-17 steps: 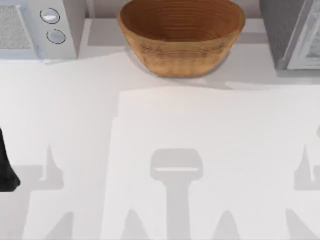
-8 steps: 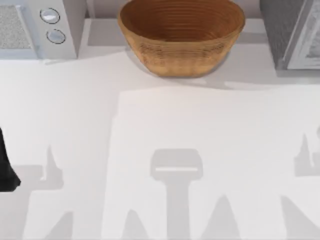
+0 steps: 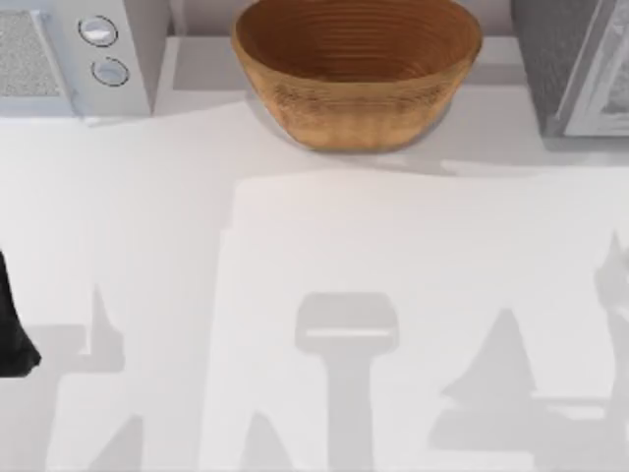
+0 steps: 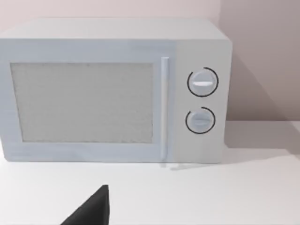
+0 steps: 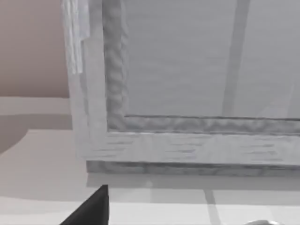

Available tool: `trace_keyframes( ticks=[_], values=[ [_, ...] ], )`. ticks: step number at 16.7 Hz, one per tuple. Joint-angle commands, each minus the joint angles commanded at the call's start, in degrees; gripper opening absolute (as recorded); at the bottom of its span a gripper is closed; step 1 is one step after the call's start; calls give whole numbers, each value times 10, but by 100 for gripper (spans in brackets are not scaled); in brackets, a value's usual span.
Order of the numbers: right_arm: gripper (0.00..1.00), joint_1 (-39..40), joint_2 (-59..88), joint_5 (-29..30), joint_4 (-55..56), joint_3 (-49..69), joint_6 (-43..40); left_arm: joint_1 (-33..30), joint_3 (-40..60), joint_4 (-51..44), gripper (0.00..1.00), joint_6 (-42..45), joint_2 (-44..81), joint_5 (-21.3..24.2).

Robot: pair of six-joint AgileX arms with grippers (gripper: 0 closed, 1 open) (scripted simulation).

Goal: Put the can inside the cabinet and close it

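The can's top just shows at the bottom right edge of the right wrist view. The cabinet point(image 3: 568, 69) is grey with a wood grain and stands at the table's back right corner. The right wrist view faces its pale frame point(image 5: 187, 140) from close by. A dark fingertip point(image 5: 91, 208) of my right gripper pokes into that view, low over the table in front of the cabinet. My left arm point(image 3: 12, 329) sits parked at the table's left edge. One of its dark fingertips point(image 4: 93, 208) appears in the left wrist view.
A white microwave point(image 3: 69, 54) with two round dials stands at the back left, and the left wrist view faces its closed door point(image 4: 84, 103). A brown woven basket point(image 3: 356, 69) sits at the back middle. Arm shadows lie across the white table point(image 3: 314, 256).
The shadow at the table's right side has shifted and grown toward the back right. The left arm has not moved.
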Motion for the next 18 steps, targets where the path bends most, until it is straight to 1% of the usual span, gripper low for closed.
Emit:
trace_keyframes(
  ticks=[5,9,13,17,18],
  values=[
    [100,-48,300,-43,235,25,-9,0,0,0,100,0,0,0],
    [100,-76,468,-68,369,39,-15,0,0,0,100,0,0,0],
    [100,-89,542,-79,429,46,-18,0,0,0,100,0,0,0],
    [100,-90,545,-80,431,46,-18,0,0,0,100,0,0,0],
    [100,-85,582,-79,416,43,-18,0,0,0,100,0,0,0]
  ],
)
